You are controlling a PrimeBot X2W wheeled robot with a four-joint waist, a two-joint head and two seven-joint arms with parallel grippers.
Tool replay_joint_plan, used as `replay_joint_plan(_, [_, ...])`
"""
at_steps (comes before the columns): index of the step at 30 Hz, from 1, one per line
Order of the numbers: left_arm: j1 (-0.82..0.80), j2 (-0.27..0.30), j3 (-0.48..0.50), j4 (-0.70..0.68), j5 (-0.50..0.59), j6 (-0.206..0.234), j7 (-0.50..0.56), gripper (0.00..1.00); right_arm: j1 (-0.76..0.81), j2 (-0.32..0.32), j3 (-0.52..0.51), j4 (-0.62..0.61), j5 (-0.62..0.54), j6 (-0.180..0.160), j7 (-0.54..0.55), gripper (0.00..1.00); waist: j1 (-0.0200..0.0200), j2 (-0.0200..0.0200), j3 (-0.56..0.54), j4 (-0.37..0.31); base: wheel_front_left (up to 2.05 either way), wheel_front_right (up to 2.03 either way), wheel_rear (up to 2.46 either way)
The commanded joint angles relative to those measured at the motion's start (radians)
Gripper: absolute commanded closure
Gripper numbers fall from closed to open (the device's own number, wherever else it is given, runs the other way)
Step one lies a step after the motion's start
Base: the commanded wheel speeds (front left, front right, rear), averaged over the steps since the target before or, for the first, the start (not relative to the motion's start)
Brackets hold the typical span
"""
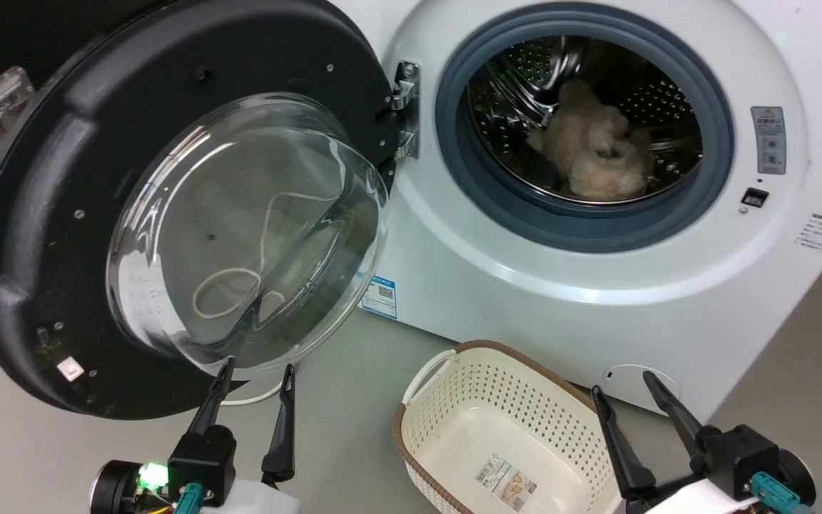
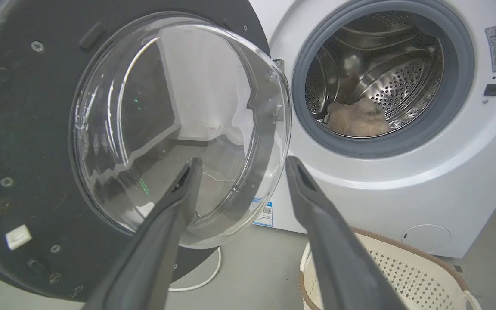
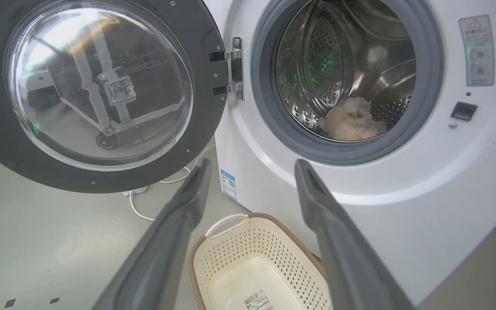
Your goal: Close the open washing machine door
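While the left gripper (image 1: 259,365) is considered: fingers are parted to a moderate gap with nothing held; the tips are placed just under the lower edge of the glass bowl (image 1: 240,228); contact cannot be judged.
Left arm pose: the wrist is held low, fingers pointed up and forward at the door's inner face; in the left wrist view they are seen laid across the bowl's lower, hinge-side edge.
Right gripper (image 1: 622,382): fingers are spread wide and nothing is gripped; it is held low by the right end of the laundry basket (image 1: 400,428), pointed at the machine front.
Washing machine door (image 1: 40,214): swung wide open to the robot's left on its metal hinge (image 1: 405,107), inner face turned toward the robot.
Drum opening: ringed by the grey-blue gasket (image 1: 454,143); a beige fluffy item (image 1: 596,150) is seen well inside the drum.
Step in hand: judged to be the approach to the door; closing is not yet begun.
How it is best done: the black rim far from the hinge should be pushed rather than the glass; the outer face must be reached from behind the free edge; the swing should be followed round and pressed home at the latch slot (image 1: 755,198); the basket's clearance under the door should be watched.
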Motion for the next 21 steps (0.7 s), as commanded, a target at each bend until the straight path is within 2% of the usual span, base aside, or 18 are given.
replay_joint_plan(1, [0.011,0.003,-0.005,-0.004,-0.005,0.005,-0.008,0.0,0.015,-0.002,0.004,0.004,0.007,0.001,-0.008,0.0,-0.0001,0.0,-0.001,0.005,0.0,0.0,0.0])
replay_joint_plan(2, [0.012,0.002,-0.005,-0.004,-0.008,0.006,-0.011,0.37,0.016,-0.002,0.005,0.005,0.008,0.001,-0.01,0.0,-0.0001,0.0,-0.001,0.009,0.0,0.0,0.0])
replay_joint_plan(3, [0.012,0.0,-0.004,-0.006,-0.013,0.006,-0.013,0.82,0.018,-0.002,0.006,0.006,0.008,0.001,-0.012,0.0,-0.0001,0.0,-0.002,0.013,0.0,0.0,0.0])
replay_joint_plan(4, [0.013,-0.001,-0.002,-0.01,-0.019,0.005,-0.015,1.0,0.02,-0.002,0.006,0.006,0.009,0.001,-0.014,0.0,-0.0001,0.0,-0.002,0.017,0.0,0.0,0.0])
replay_joint_plan(8, [0.015,0.003,0.034,-0.057,-0.055,-0.013,-0.027,1.0,0.037,-0.002,0.0,0.007,0.012,0.001,-0.027,0.0,-0.0001,0.0,-0.005,0.036,0.0,0.0,0.0])
replay_joint_plan(12, [0.0,-0.005,0.119,-0.154,-0.114,-0.015,-0.036,1.0,0.039,-0.002,-0.001,0.004,0.014,0.001,-0.035,0.0,-0.0001,0.0,0.008,0.033,0.0,0.0,0.0])
replay_joint_plan(17, [-0.074,-0.001,0.291,-0.239,-0.234,-0.047,-0.046,1.0,0.031,-0.016,0.01,0.005,0.019,0.001,-0.045,0.0,-0.0001,0.0,0.043,0.021,0.0,0.0,0.0])
replay_joint_plan(21, [-0.175,0.038,0.437,-0.221,-0.374,-0.055,-0.047,1.0,0.015,-0.034,0.016,0.004,0.03,0.001,-0.054,0.0,-0.0001,0.0,0.077,0.01,0.0,0.0,0.0])
